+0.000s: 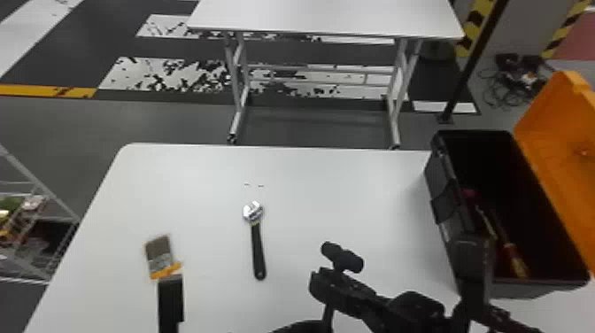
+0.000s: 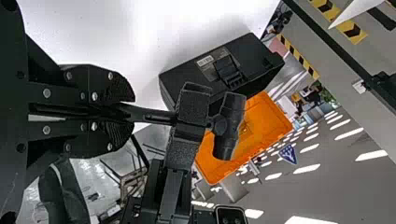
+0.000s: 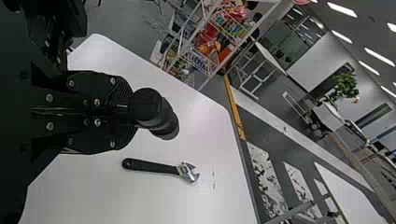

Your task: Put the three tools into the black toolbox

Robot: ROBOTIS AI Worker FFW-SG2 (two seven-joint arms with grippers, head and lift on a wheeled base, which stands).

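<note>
The right gripper (image 3: 130, 112), two flat black fingers, is pressed onto the black hammer (image 2: 229, 126) just below its head, while the left gripper (image 2: 130, 112) pinches the handle farther down, the hammer raised over the white table (image 1: 199, 177). This looks like a handover toward the toolbox side. To do it well, the right gripper should bear the weight squarely before the left one spreads and backs straight off along the handle; a loose neck grip could let the hammer swing. The adjustable wrench with a black handle and silver jaw (image 1: 258, 248) and the paintbrush with brown bristles and an orange collar (image 1: 159, 254) lie on the table. The black plastic toolbox (image 1: 449, 212) stands at its right side, orange lid (image 1: 553, 146) open; inside lies a slim yellowish-handled tool (image 1: 515, 261).
</note>
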